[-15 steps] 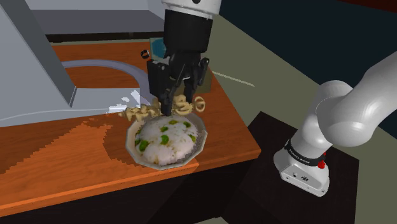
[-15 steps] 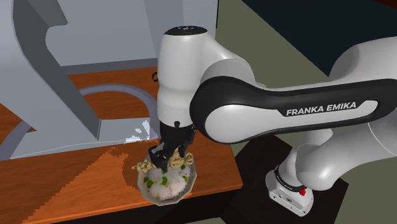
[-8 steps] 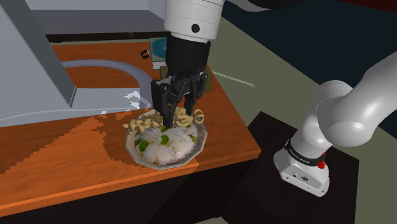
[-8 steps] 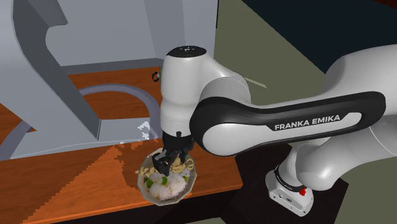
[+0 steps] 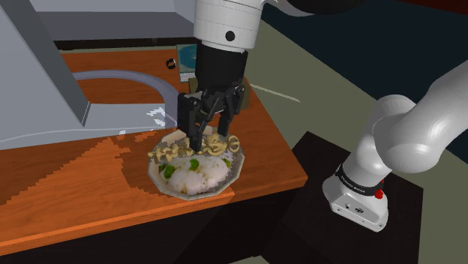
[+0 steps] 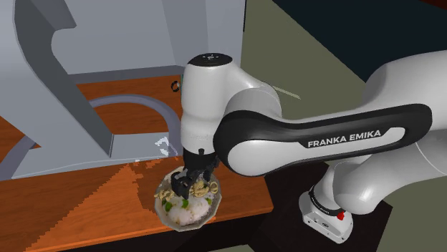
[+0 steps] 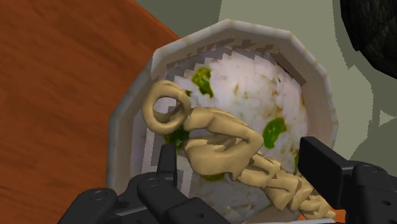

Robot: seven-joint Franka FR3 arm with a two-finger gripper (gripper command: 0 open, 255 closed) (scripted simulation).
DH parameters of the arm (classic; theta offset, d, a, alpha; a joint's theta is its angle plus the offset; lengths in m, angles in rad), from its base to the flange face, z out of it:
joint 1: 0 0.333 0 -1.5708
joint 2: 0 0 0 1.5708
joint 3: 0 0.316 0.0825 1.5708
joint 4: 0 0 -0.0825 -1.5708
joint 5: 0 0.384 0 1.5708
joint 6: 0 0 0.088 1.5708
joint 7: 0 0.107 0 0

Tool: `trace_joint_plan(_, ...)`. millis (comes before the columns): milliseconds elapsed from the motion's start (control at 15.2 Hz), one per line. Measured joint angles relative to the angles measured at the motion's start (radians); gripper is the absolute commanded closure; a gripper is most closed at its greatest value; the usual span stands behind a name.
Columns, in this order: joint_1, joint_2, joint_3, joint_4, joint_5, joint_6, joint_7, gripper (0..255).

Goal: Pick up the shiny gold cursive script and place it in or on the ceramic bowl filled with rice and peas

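script (image 7: pixel 222 137) lies on rice (image 7: pixel 248 95) in bowl (image 7: pixel 124 121) (bowl near table (image 7: pixel 63 76) edge)

Present on site: one bowl (image 5: pixel 237 168) of rice and peas, one gold cursive script (image 5: pixel 196 146), one wooden table (image 5: pixel 90 180). One white arm (image 5: pixel 405 135), one black gripper (image 7: pixel 240 156) with two fingers (image 7: pixel 321 159), one small teal object (image 5: pixel 186 56).

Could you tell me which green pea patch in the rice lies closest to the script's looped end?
The pea patch beneath the loop of the tan script, partly covered by it; the other patches sit farther off on open rice.
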Motion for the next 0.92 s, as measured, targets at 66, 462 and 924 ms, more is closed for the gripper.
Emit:
trace_joint_plan(66, 0.000, 0.000, 0.000, 0.000, 0.000, 0.000, 0.000, 0)
trace_joint_plan(462, -0.004, -0.007, -0.013, 0.029, -0.005, -0.037, -0.001, 0)
trace_joint_plan(924, -0.010, -0.023, -0.038, 0.098, -0.015, -0.126, 0.004, 0)
